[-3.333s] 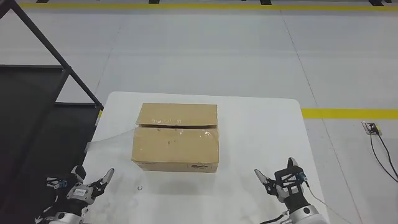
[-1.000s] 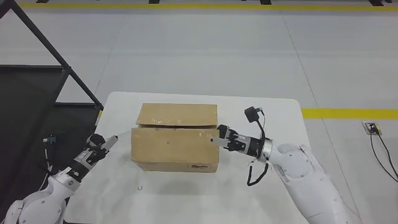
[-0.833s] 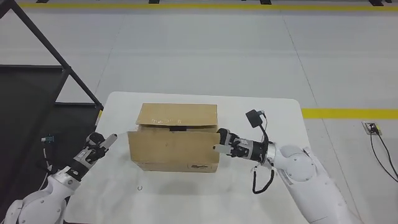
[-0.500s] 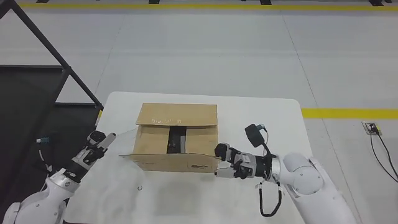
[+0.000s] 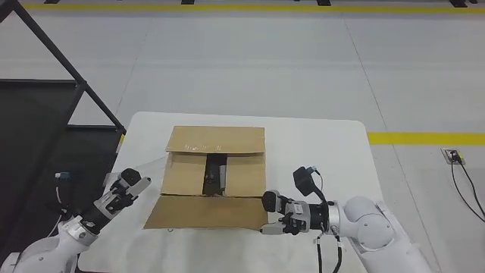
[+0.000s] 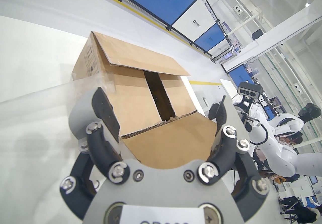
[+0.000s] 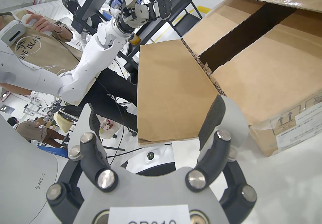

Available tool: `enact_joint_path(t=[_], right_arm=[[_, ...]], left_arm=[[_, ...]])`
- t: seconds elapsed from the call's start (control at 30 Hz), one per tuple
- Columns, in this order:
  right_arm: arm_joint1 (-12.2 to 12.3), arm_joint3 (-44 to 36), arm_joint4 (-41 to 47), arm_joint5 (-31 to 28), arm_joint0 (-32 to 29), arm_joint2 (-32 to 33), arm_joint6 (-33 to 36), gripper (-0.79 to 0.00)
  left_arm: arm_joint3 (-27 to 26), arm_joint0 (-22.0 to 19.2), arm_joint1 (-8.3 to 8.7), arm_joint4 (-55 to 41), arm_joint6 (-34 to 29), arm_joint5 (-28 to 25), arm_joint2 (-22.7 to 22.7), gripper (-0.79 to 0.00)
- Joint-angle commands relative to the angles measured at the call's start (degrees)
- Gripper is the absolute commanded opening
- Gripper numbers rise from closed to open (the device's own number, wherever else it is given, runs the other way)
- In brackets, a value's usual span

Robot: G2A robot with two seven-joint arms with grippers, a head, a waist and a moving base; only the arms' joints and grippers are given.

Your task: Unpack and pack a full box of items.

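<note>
The cardboard box [image 5: 216,174] stands in the middle of the white table [image 5: 326,152]. Its rear flap [image 5: 216,139] is raised, and its front flap [image 5: 204,212] lies folded out toward the table's near edge. The two inner flaps are down, with a dark gap [image 5: 214,173] between them; the contents are hidden. My right gripper [image 5: 270,214] is open at the front flap's right near corner [image 7: 171,89], fingers [image 7: 213,119] wide apart. My left gripper [image 5: 130,183] is open just left of the box, and the front flap [image 6: 171,142] shows between its fingers [image 6: 104,111].
A strip of clear tape [image 5: 140,168] sticks out from the box's left corner toward my left gripper. A small ring [image 5: 171,231] lies on the table under the front flap's left edge. A black frame [image 5: 45,121] stands off the table's left side.
My right gripper drew back toward the near edge and the front flap swung out and down with it, baring the inner flaps. My left arm moved a little closer to the box.
</note>
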Motion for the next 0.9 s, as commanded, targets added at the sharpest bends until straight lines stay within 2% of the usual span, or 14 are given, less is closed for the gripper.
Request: enact_joint_path(t=[0.0, 0.23, 0.57, 0.87], right_arm=[[0.0, 0.0, 0.0, 0.0, 0.0, 0.0, 0.0, 0.0], [0.0, -0.5, -0.6, 1.9, -0.4, -1.2, -0.8, 0.0], [-0.1, 3.2, -0.6, 5.9, 3.8, -5.6, 1.7, 0.0], [-0.1, 5.3, 1.6, 5.5, 5.5, -7.4, 1.7, 0.0]], left_arm=[[0.0, 0.0, 0.0, 0.0, 0.0, 0.0, 0.0, 0.0], [-1.2, 0.8, 0.1, 1.4, -1.0, -0.6, 1.3, 0.0], [0.2, 0.5, 1.12, 0.6, -10.4, -3.7, 3.5, 0.0], [2.9, -0.6, 2.4, -2.5, -19.7, -6.9, 4.3, 0.0]])
